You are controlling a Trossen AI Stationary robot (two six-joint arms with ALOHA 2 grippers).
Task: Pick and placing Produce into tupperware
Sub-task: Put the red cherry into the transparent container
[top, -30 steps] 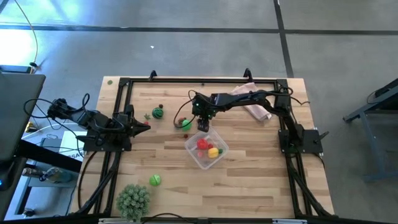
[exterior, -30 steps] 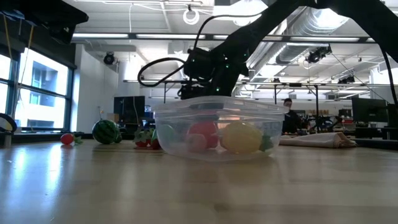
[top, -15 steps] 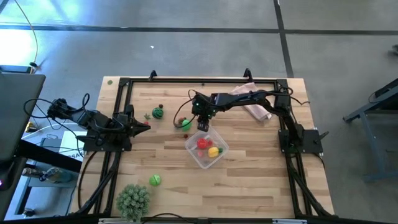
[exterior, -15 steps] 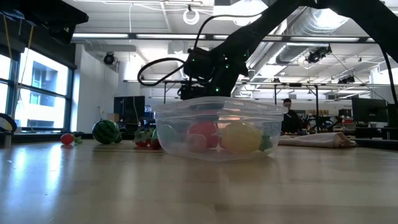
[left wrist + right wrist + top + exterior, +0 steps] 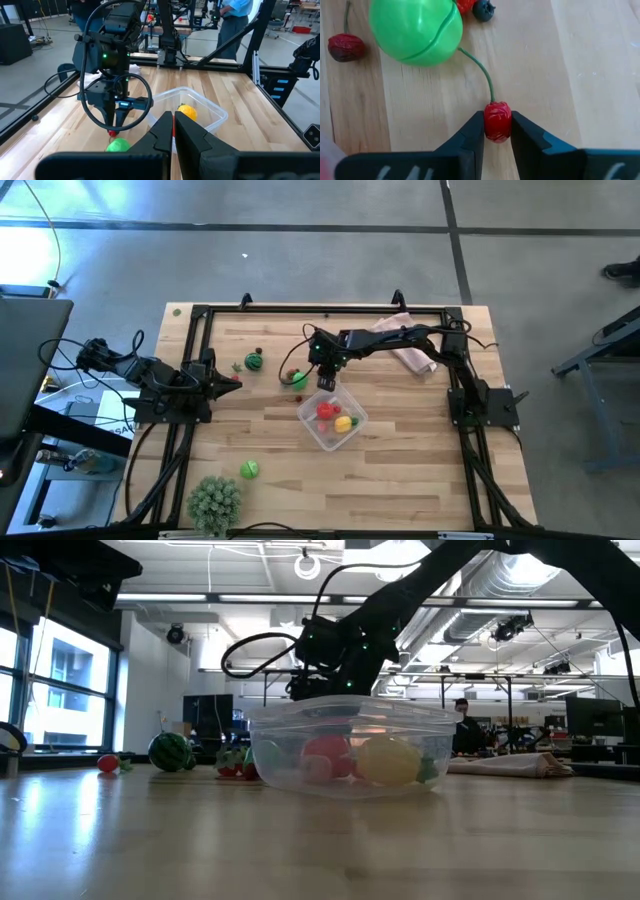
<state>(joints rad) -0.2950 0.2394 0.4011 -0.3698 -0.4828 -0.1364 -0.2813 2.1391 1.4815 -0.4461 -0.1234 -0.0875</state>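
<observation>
White markings, only partly visible, on the right gripper fingers.

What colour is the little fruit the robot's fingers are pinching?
Red, with a thin green stem. The cherry shows best in the right wrist view, between the right gripper fingers.

wooden table (image 5: 420,470) bearing tupperware (image 5: 332,420), produce (image 5: 249,470), cloth (image 5: 405,345).

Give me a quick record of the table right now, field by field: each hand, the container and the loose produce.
right hand: shut on cherry, low beside the container's far edge
left hand: shut, empty, parked at the table's left side
container: clear, holds a red piece and a yellow piece
green ball: on the wood next to the cherry
watermelon: loose, toward the far left
green piece: loose, near the spiky plant
</observation>
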